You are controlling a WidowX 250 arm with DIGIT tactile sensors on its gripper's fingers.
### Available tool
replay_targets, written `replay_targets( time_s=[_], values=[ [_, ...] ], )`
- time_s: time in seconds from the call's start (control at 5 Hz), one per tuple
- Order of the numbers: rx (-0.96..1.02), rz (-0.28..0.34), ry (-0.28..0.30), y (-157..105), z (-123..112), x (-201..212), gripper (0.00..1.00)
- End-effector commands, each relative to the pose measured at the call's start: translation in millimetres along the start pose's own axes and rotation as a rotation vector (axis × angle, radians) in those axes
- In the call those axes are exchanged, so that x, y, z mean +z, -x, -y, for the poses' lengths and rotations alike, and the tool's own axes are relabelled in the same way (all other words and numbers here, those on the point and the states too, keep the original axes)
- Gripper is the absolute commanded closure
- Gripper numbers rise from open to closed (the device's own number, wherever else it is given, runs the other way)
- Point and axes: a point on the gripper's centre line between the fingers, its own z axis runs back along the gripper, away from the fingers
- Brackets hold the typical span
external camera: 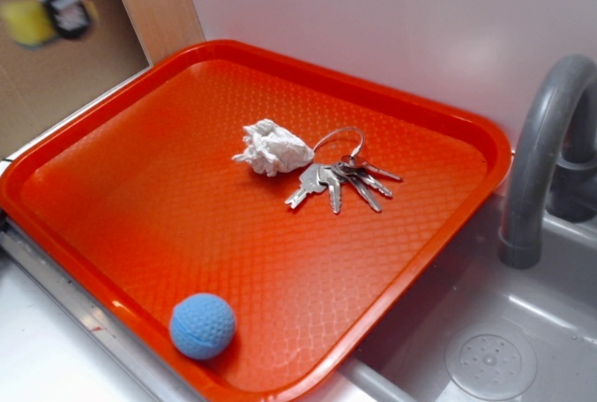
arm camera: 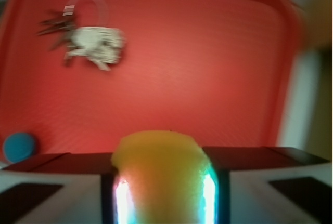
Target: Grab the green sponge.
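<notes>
The green sponge (arm camera: 158,174) is clamped between the fingers of the gripper (external camera: 51,10), raised above and beyond the far-left corner of the orange tray (external camera: 438,103). The paper wad (external camera: 271,148) and keys (external camera: 340,180) are located mid-tray, touching. The blue ball (external camera: 202,325) is seated near the front rim. The tray's far-left part is unobstructed.

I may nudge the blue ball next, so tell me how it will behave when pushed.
The blue ball would probably roll at a light touch: it is round and lies free on the orange tray. It sits near the tray's front rim, which may stop it that way. Its dimpled surface hints at some grip, though its weight cannot be judged.
</notes>
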Motion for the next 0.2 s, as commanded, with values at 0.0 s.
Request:
replay_targets(
  time_s=[0.0],
  values=[
    [0.281,0.017,-0.071,42.1,-7.5,20.7,1.00]
  ],
)
